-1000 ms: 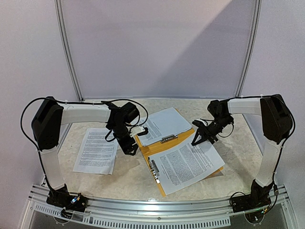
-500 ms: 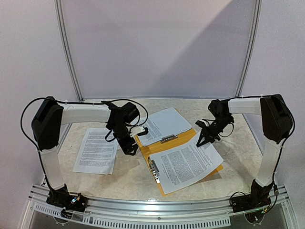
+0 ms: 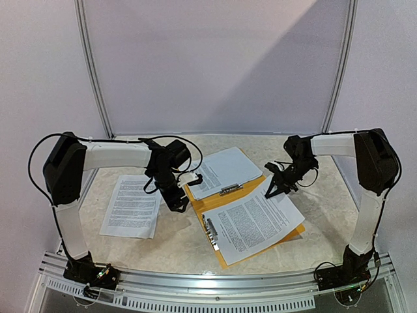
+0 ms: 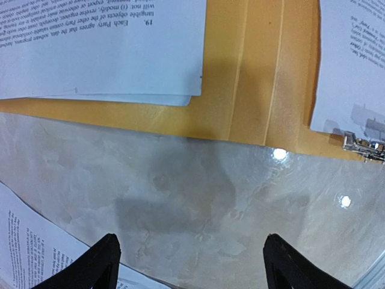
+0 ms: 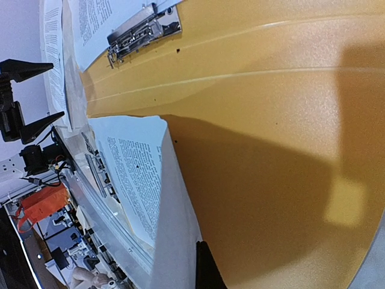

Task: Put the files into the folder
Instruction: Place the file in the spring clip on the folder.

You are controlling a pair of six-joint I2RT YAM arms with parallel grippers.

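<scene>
We note left pincer (image 4: 189,242) released above bench (image 4: 198,198), folder (image 4: 261,72) just ahead; right pincer (image 3: 275,188) apparently grasps a sheet (image 3: 251,222) by its raised corner.

Sheet (image 4: 102,54): upside-down "19. Each Party agrees that the"; other print unreadable.

You have bare table (image 3: 179,241) between the loose sheet (image 3: 132,206) and the folder (image 3: 225,201), right where the left gripper (image 4: 191,241) hangs with fingers spread. Two metal clips (image 3: 229,190) stand proud on the folder. Its near sheet (image 3: 251,223) rises at the far corner beside the right gripper (image 3: 275,189), blocking a low pass there.
</scene>
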